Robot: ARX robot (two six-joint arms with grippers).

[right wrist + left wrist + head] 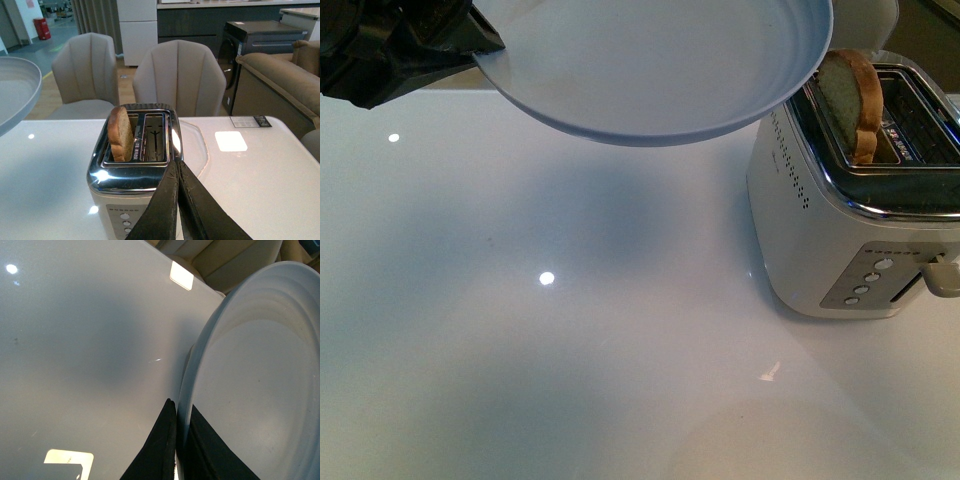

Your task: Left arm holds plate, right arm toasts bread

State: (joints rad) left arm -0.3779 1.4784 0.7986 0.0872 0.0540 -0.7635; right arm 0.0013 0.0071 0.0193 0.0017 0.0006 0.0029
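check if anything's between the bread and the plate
Nothing visible. The bread sticks up from the toaster slot, and the plate hangs in the left hand just beside it, with only open air between them.

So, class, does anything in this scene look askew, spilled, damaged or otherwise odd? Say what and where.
Nothing is spilled or damaged. The empty plate hangs above the table, pinched at its rim by the left gripper. The bread stands high out of one toaster slot.
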